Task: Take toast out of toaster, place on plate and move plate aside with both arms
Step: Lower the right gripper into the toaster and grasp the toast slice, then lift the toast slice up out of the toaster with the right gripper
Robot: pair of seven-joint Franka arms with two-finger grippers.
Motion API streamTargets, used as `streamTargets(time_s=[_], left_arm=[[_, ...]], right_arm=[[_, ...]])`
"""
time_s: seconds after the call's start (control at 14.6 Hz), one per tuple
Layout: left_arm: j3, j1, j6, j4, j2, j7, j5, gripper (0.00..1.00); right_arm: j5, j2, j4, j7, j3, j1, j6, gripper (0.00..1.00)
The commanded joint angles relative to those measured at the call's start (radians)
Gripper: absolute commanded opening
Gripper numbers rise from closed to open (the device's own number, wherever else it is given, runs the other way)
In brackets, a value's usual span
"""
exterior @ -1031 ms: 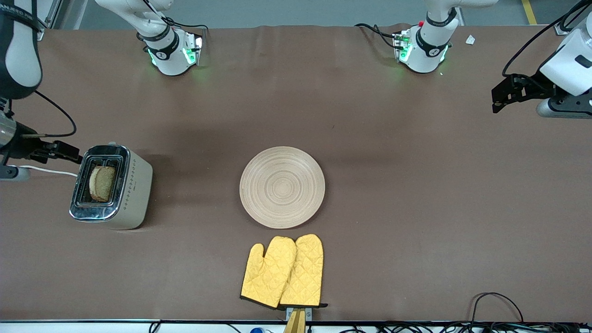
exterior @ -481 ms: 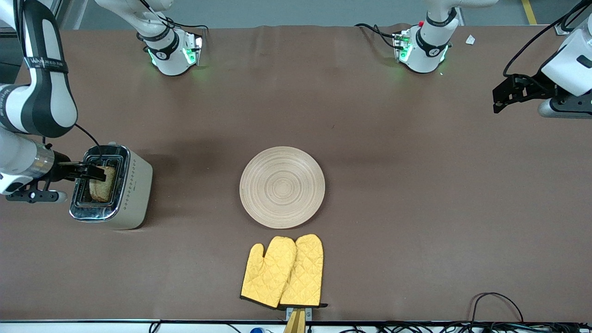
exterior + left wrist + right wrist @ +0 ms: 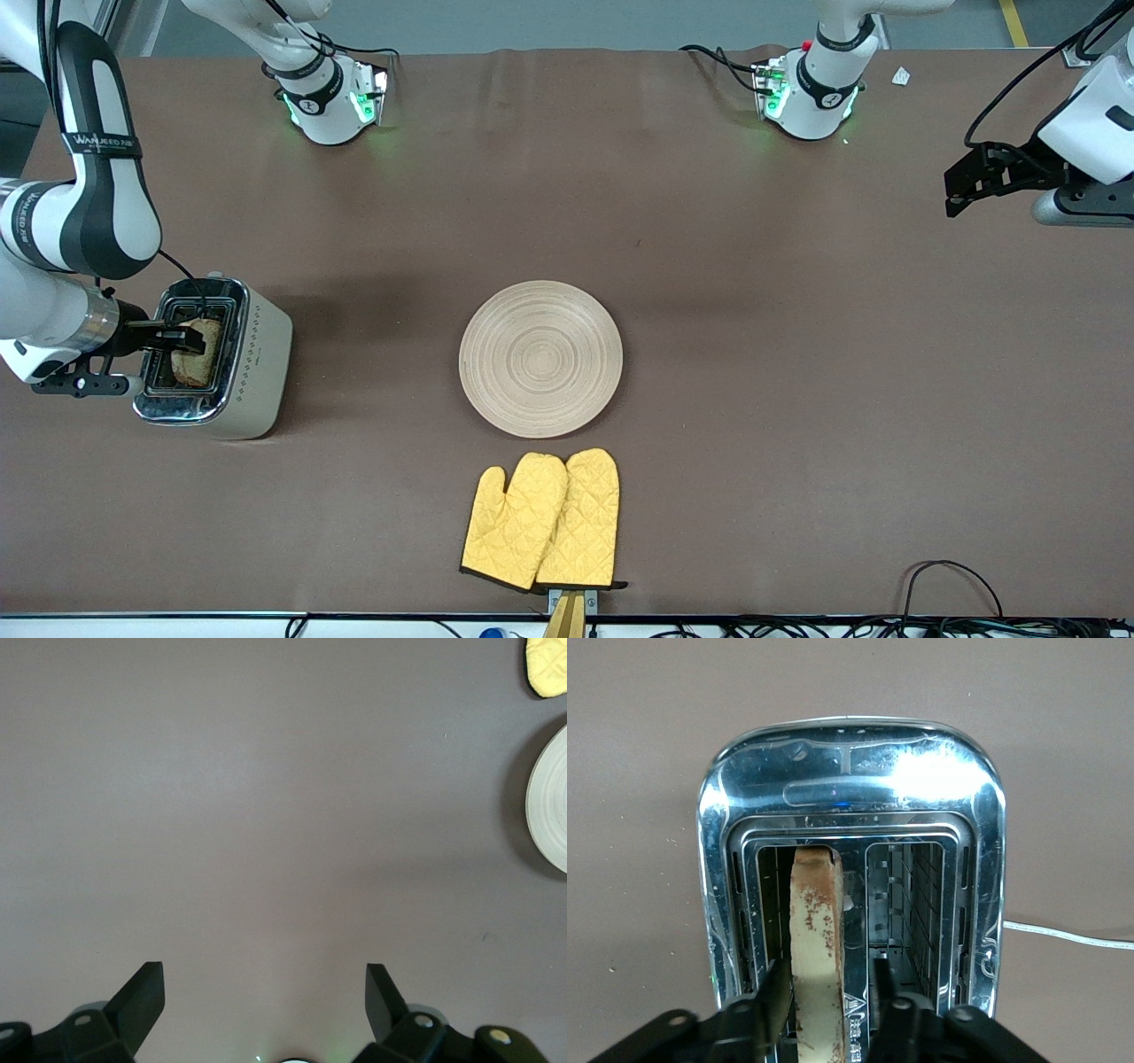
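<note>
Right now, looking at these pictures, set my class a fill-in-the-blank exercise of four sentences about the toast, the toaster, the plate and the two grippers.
1. The toast stands upright in a slot of the ____.
2. The right gripper has one finger on each side of the ____.
3. The yellow oven mitts lie nearer to the front camera than the ____.
4. The left gripper waits over bare table with its fingers ____.

Missing words: toaster; toast; plate; open

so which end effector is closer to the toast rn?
Right. The right end effector is at the toaster, fingers on either side of the toast in its slot. The left end effector waits, open, over the left arm's end of the table.
</note>
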Motion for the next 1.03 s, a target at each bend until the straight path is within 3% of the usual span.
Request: streamTargets(time_s=[0.0, 0.14, 0.48, 0.62, 0.96], left_arm=[[0.001, 0.005, -0.017, 0.025, 0.009, 0.016, -0.011, 1.0], [0.001, 0.005, -0.017, 0.025, 0.009, 0.015, -0.011, 1.0], [0.001, 0.005, -0.017, 0.025, 0.009, 0.016, -0.011, 1.0], [0.001, 0.005, -0.017, 0.023, 0.009, 0.016, -0.011, 1.0], [0.001, 0.005, -0.017, 0.025, 0.009, 0.016, -0.011, 1.0]], right_arm=[[-0.012, -0.002, 0.002, 0.01, 0.007, -0.007, -0.011, 0.0], [-0.002, -0.017, 0.031, 0.01, 0.007, -0.009, -0.066, 0.0], [0.007, -0.072, 0.252, 0.048, 0.018, 0.014, -0.336, 0.0], [0.09, -0.074, 0.312, 0.106, 0.015, 0.046, -0.431, 0.0], [0.248, -0.066, 0.302, 0.249, 0.016, 0.1, -0.399, 0.0]])
